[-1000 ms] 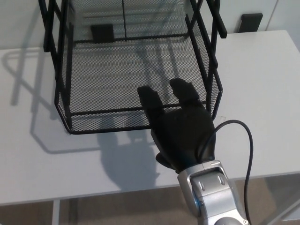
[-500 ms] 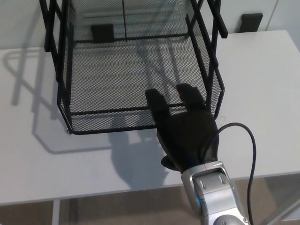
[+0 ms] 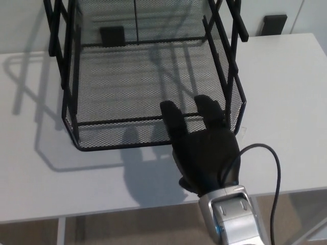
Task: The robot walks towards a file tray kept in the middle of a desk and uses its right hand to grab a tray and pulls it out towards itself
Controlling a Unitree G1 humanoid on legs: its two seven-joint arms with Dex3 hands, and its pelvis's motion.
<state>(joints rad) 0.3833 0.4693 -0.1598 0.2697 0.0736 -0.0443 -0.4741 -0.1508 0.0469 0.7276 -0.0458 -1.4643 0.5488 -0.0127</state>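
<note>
A black wire-mesh file tray [image 3: 117,121] sits in its black rack [image 3: 55,35] in the middle of the white desk [image 3: 286,92]. The tray's front end juts out of the rack toward me. My right hand [image 3: 204,148] comes in from the bottom right and rests on the right part of the tray's front rim. Two fingers [image 3: 171,120] reach over the rim into the tray. The thumb pokes out at the lower left of the palm. My left hand does not show.
Rack uprights rise on both sides of the tray. Two small black objects [image 3: 274,23] stand at the desk's back edge, one seen through the mesh. A black cable [image 3: 276,168] loops by my right wrist. The desk's near edge runs just below my hand.
My right hand has drawn back toward me and slightly right. The tray's front rim has slid a little toward me with it.
</note>
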